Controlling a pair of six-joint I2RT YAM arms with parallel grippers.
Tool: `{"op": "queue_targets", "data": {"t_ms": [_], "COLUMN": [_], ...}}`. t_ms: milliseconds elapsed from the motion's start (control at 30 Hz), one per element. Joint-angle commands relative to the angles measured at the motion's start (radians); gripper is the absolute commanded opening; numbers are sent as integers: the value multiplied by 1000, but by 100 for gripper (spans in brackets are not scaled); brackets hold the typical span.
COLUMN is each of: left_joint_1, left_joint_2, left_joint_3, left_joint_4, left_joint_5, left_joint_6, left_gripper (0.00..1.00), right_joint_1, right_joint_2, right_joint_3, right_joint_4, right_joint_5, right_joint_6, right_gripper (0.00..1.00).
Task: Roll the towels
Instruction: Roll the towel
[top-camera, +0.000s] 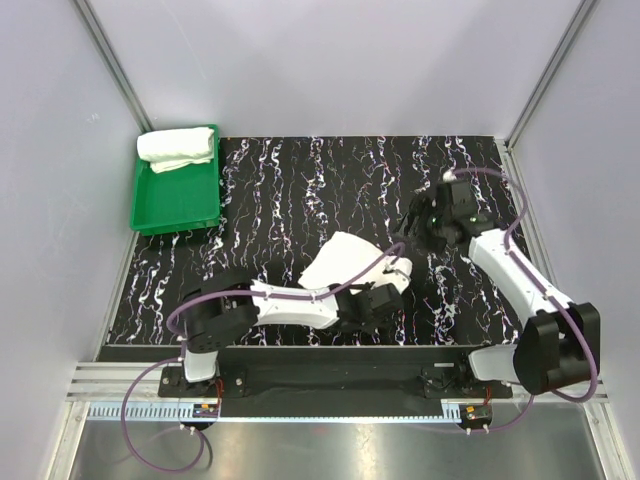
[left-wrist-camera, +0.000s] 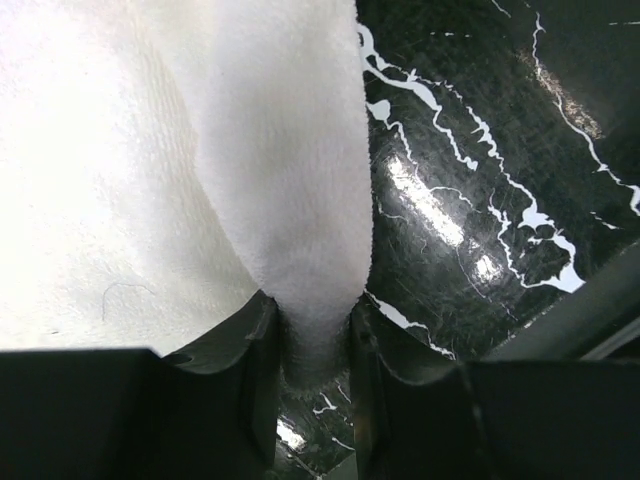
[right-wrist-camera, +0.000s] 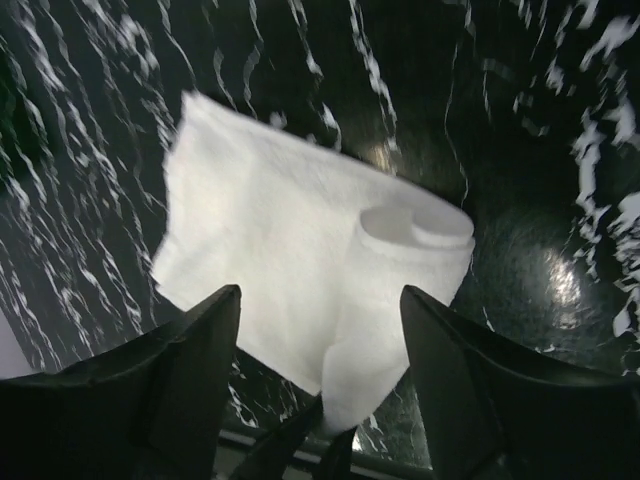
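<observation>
One white towel (top-camera: 340, 258) lies on the black marbled table, its right end partly rolled into a coil (right-wrist-camera: 415, 228). My left gripper (top-camera: 393, 280) is shut on the near end of that coil; in the left wrist view the cloth (left-wrist-camera: 280, 180) is pinched between the jaws of the left gripper (left-wrist-camera: 315, 345). My right gripper (top-camera: 412, 228) hovers just right of and beyond the towel, open; the right wrist view has the towel (right-wrist-camera: 270, 230) below the right gripper (right-wrist-camera: 320, 291), apart from its fingers. A second towel (top-camera: 178, 148), rolled, lies in the green tray (top-camera: 175, 205).
The green tray stands at the table's back left corner. Grey walls with metal frame rails enclose the table on the left, back and right. The left arm (top-camera: 290, 303) lies low across the near middle of the table.
</observation>
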Motion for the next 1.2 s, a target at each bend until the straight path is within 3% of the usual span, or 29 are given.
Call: {"op": "queue_targets", "data": {"t_ms": [0, 167, 233, 367, 567, 667, 800, 900, 967, 1167], "left_joint_1": [22, 63, 92, 166, 216, 267, 310, 330, 335, 341], "left_joint_2": [-46, -126, -184, -238, -272, -246, -186, -132, -111, -65], "left_joint_3": [-78, -147, -230, -333, -436, -540, -684, -741, -757, -784], "left_joint_4": [42, 140, 281, 487, 689, 916, 1279, 1447, 1482, 1533], "left_joint_5": [161, 320, 416, 591, 684, 753, 787, 795, 783, 773], "left_joint_6": [-100, -173, -257, -396, -531, -677, -862, -944, -961, -1019], "left_gripper": [3, 1, 0, 0, 0, 0, 0, 0, 0, 0], "right_joint_1": [-8, -8, -8, -8, -8, -6, -8, -5, -3, 55], "right_joint_2": [-40, -86, -132, -214, -345, -385, -396, -379, -364, -295], "right_joint_3": [186, 249, 225, 114, -99, -203, -311, -375, -418, -437], "right_joint_4": [-192, -236, -220, -181, -53, 36, 159, 242, 316, 426], "right_joint_5": [216, 206, 180, 116, -48, -133, -243, -288, -309, -302], "right_joint_6": [-59, -48, -33, -2, 44, 79, 133, 161, 176, 197], "right_gripper": [77, 80, 80, 79, 74, 72, 65, 54, 46, 41]}}
